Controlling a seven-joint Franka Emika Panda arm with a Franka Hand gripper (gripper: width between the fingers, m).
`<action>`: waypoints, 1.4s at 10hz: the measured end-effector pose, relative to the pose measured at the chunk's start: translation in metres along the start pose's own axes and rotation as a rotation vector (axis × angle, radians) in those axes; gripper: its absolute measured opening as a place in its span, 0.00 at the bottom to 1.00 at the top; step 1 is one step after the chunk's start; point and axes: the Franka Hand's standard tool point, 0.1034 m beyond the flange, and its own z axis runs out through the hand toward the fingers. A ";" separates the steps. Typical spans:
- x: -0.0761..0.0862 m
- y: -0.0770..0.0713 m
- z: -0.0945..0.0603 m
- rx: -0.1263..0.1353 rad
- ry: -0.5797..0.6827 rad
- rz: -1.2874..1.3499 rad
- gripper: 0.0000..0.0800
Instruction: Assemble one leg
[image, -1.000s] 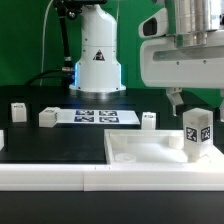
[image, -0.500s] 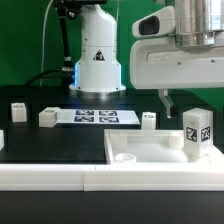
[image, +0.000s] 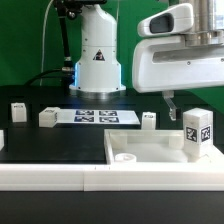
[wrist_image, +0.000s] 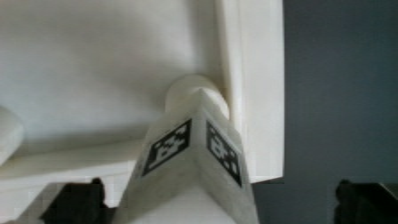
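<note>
The leg (image: 197, 133) is a small white post with a black-and-white tag. It stands upright in the corner of the large white panel (image: 135, 140) at the exterior view's right. In the wrist view the leg (wrist_image: 192, 160) stands against the panel's raised rim (wrist_image: 249, 80). My gripper (image: 190, 103) hangs above the leg, apart from it. It is open and empty. One dark finger (image: 170, 104) shows in the exterior view. In the wrist view the gripper (wrist_image: 222, 205) has its dark fingertips (wrist_image: 80, 200) wide apart, either side of the leg.
Three more small white posts stand on the black table (image: 17, 110), (image: 47, 117), (image: 148, 120). The marker board (image: 95, 116) lies between them, before the robot's base (image: 97, 55). A white ledge (image: 60, 178) runs along the front.
My gripper has opened wider above the leg. The leg stays upright in the panel's corner.
</note>
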 end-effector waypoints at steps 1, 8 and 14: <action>0.001 0.000 0.001 -0.004 -0.003 -0.079 0.81; 0.001 0.001 0.002 -0.006 0.006 -0.178 0.48; 0.002 0.003 0.003 0.004 0.018 0.003 0.36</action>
